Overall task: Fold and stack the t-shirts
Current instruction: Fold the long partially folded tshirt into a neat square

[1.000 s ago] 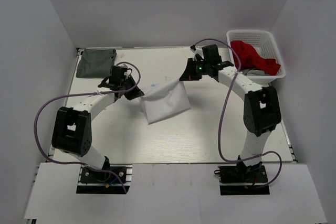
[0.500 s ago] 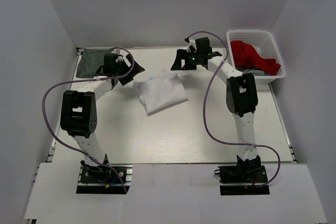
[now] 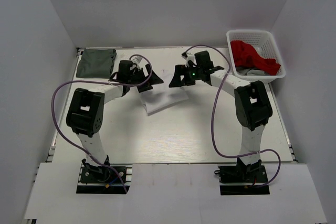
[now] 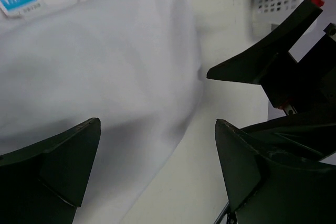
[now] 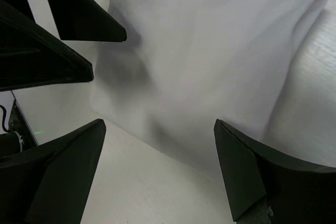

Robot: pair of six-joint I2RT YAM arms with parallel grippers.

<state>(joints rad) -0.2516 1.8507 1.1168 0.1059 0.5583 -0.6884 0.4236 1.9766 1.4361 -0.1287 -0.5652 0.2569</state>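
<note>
Left fingers (image 4: pixel 63 166) and right fingers (image 5: pixel 58 182) were spread, empty, above the white shirt (image 3: pixel 159 103) toward 12 o'clock on the surface (image 3: pixel 210 129); probably mid-fold, next pinching an edge.

The shirt (image 3: pixel 165 103) lies beneath left tool (image 3: pixel 146 80) and right tool (image 3: pixel 176 78).

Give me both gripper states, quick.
Left gripper: open, holding nothing, over the white t-shirt.
Right gripper: open, holding nothing, over the same shirt.

White lattice basket (image 3: pixel 251 33) on table (image 3: pixel 173 135), far-right corner
</note>
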